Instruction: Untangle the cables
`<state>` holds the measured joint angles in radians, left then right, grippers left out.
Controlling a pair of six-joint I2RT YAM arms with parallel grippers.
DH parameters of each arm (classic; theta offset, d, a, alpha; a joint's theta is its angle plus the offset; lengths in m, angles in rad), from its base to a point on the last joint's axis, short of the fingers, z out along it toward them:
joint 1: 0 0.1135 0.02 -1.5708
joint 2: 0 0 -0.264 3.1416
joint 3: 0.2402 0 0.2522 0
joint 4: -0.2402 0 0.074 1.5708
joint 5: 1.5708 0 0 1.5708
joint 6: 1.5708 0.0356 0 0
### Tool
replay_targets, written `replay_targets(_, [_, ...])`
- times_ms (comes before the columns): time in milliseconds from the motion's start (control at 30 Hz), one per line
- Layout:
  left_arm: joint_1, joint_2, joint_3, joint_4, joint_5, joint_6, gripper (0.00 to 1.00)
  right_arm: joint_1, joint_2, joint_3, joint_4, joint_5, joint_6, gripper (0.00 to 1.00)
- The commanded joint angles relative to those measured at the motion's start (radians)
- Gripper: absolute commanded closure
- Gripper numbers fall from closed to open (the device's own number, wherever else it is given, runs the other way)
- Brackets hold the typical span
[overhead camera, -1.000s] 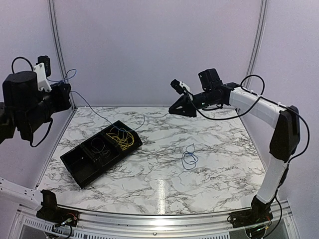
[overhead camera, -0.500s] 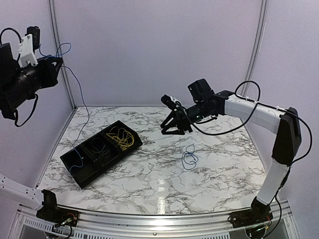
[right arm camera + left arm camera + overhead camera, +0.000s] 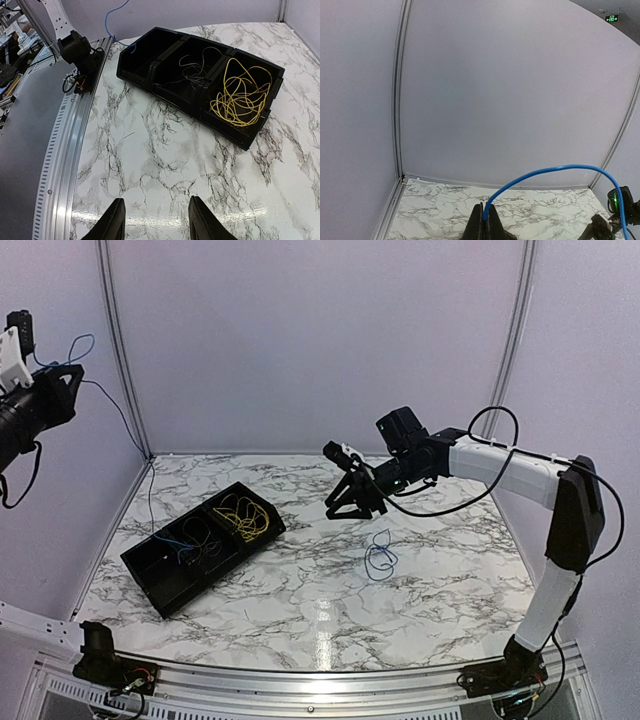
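Wrist cameras settle it: left gripper [image 3: 485, 223], raised high by the left wall, pinches the blue cable [image 3: 545, 171], which hangs down to the tray [image 3: 170, 97]. Yellow cable [image 3: 240, 95] and grey cable [image 3: 192, 72] lie in separate compartments. Right gripper [image 3: 155, 220] is spread, empty, above the marble table [image 3: 165, 165].
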<state>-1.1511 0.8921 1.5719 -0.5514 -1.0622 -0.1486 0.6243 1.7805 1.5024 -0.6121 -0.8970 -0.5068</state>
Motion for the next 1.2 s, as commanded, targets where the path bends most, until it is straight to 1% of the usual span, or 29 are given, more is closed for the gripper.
replay_targets(0, [0.002,-0.036,-0.035,0.004,-0.07,0.011,1.0,-0.002,-0.02,0.0,-0.008,0.017,-0.014,0.56])
replay_targets(133, [0.002,-0.08,-0.087,0.004,-0.103,-0.01,1.0,-0.002,-0.017,-0.004,-0.005,0.022,-0.014,0.57])
replay_targets(300, [0.002,-0.146,-0.234,-0.001,-0.155,-0.056,1.0,-0.001,-0.017,-0.019,0.001,0.031,-0.014,0.56])
replay_targets(533, [0.002,-0.264,-0.484,-0.005,-0.168,-0.253,1.0,-0.002,-0.019,-0.036,0.0,0.042,-0.021,0.57])
replay_targets(600, [0.002,-0.282,-0.52,-0.004,-0.153,-0.294,1.0,-0.003,-0.019,-0.036,-0.003,0.045,-0.025,0.57])
replay_targets(667, [0.002,-0.271,-0.505,-0.004,-0.143,-0.281,1.0,-0.002,-0.019,-0.036,-0.005,0.049,-0.027,0.57])
replay_targets(733, [0.002,-0.246,-0.454,-0.006,-0.145,-0.228,1.0,-0.003,-0.02,-0.036,-0.005,0.051,-0.028,0.57])
replay_targets(900, [0.002,-0.141,-0.228,-0.001,-0.159,-0.054,1.0,-0.003,-0.02,-0.039,-0.004,0.05,-0.029,0.57])
replay_targets(1000, [0.003,-0.086,-0.13,0.005,-0.152,0.015,1.0,-0.002,-0.021,-0.042,0.0,0.051,-0.029,0.57])
replay_targets(1067, [0.002,-0.057,-0.091,0.018,-0.147,0.044,1.0,-0.002,-0.023,-0.045,0.001,0.05,-0.029,0.57])
replay_targets(1167, [0.002,-0.032,-0.08,0.042,-0.142,0.064,1.0,-0.002,-0.024,-0.047,0.002,0.05,-0.028,0.57])
